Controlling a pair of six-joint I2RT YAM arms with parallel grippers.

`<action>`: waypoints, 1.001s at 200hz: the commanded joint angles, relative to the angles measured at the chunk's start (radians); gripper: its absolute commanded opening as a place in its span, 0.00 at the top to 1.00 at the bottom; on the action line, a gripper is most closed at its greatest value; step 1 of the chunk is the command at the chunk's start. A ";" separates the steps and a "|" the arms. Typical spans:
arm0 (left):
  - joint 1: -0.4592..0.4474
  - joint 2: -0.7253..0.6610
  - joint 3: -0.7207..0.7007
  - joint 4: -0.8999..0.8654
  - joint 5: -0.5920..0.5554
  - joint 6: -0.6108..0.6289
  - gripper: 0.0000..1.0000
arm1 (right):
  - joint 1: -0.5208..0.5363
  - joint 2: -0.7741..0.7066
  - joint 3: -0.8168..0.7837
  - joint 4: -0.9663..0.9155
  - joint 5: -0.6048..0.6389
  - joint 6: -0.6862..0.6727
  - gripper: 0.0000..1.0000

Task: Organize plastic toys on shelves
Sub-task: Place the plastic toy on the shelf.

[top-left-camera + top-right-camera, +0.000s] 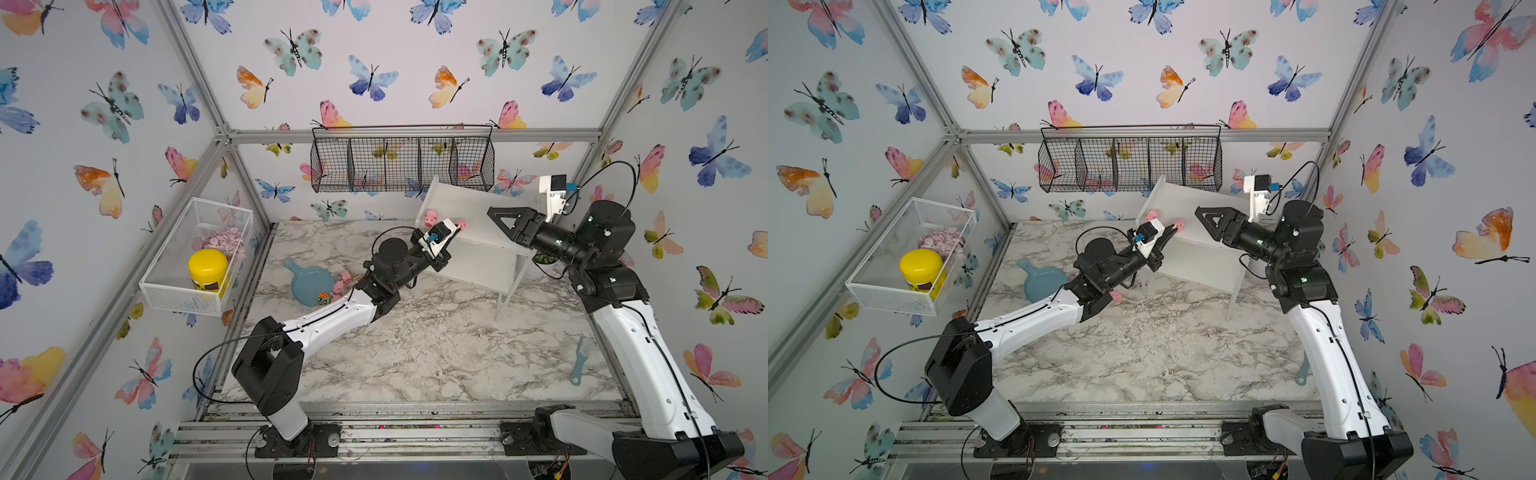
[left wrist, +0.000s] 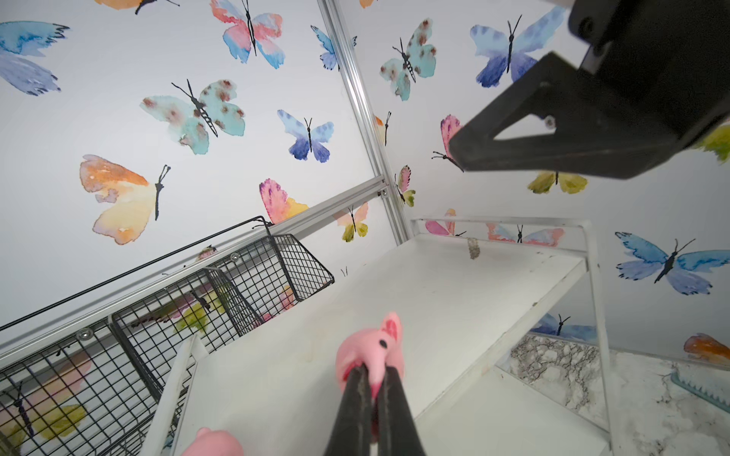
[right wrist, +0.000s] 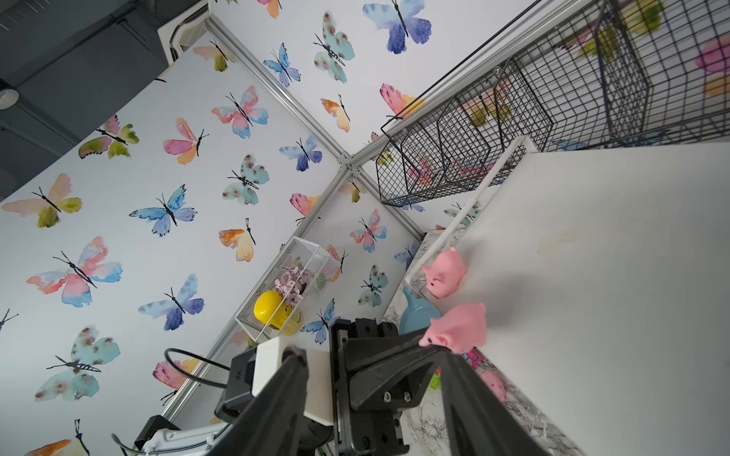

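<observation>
I am in the placing step. My left claw is pressed together on a pink pig and holds it over the top board of the white shelf unit, near the board's edge that faces me. The left wrist view shows the pig low over the board, but I cannot tell whether its feet touch.

A second pig stands on the same board, just beside the held one and closer to the raised side panel at the left end. My right claw hangs above the right part of the board, spread and empty, apart from both pigs.

On the bench, other pigs and a small truck lie clustered at the rim of the blue dish, partly hidden behind my left arm. I judge the task to be early, with one toy shelved, one in hand and the rest yet to fetch.

The next move calls for a short, level descent until the pig rests flat, then a gentle parting of the left claw. The toy looks light and glossy, so it may tip or cling to a finger. I should draw back along my line of approach so I do not brush the neighbouring pig off the end. After that I go to the cluster by the dish.
</observation>
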 commanded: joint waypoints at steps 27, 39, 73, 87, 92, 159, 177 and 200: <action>-0.003 0.024 0.021 -0.028 -0.045 0.040 0.95 | -0.004 -0.022 -0.018 0.063 -0.038 0.023 0.40; -0.001 0.023 0.014 -0.034 -0.045 0.040 0.93 | -0.005 -0.024 -0.022 0.064 -0.039 0.026 0.40; 0.005 0.015 -0.013 -0.046 -0.048 0.034 0.85 | -0.005 -0.035 -0.044 0.075 -0.039 0.036 0.40; 0.008 0.013 -0.015 -0.057 -0.049 0.031 0.83 | -0.005 -0.039 -0.053 0.085 -0.042 0.042 0.40; 0.009 0.014 -0.014 -0.061 -0.051 0.030 0.83 | -0.005 -0.040 -0.056 0.085 -0.042 0.044 0.40; 0.014 0.032 0.054 -0.135 -0.079 0.014 0.80 | -0.004 -0.046 -0.082 0.112 -0.051 0.064 0.40; 0.015 0.040 0.077 -0.163 -0.092 0.003 0.80 | -0.004 -0.046 -0.088 0.114 -0.054 0.066 0.40; 0.014 0.044 0.089 -0.183 -0.088 -0.005 0.76 | -0.005 -0.045 -0.088 0.099 -0.056 0.057 0.40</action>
